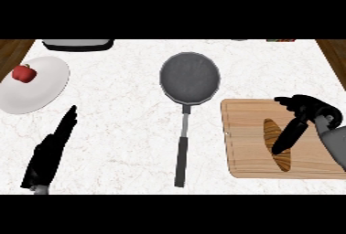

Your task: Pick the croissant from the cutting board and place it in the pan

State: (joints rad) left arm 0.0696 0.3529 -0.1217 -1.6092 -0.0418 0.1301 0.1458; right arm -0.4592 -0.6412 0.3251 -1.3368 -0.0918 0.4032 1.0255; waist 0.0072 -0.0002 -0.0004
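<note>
The left hand (51, 151) lies nearest, at about 8 o'clock on the white marbled counter (121, 128). Its fingers are straight and pressed together, pointing toward 1 o'clock, and it holds nothing.

At the counter's centre sits the dark grey pan (190, 77), with nothing in its round bowl. Its long handle (181, 155) runs straight down toward 6 o'clock, ending near the lower edge.

At 4 o'clock from the pan is the wooden cutting board (243, 137). The croissant (272, 130) lies on it, a long brown curved shape running from the board's middle down toward its lower edge. It is well apart from the pan.

The right hand (312, 112) comes in from 3 o'clock and hangs over the board's right half. Its fingers are bent toward 9 o'clock, above the croissant's upper end. Its thumb (292, 135) stretches away from them toward 7 o'clock and crosses the croissant's middle. The hand is spread wide, not closed round the pastry. Whether the thumb touches the croissant cannot be told from this view.

At 10 o'clock a white plate (40, 89) rests by the counter's left edge, with a red apple (24, 73) on its upper part. At 11 o'clock, at the far edge, part of a grey, dark-rimmed object (76, 44) shows.
</note>
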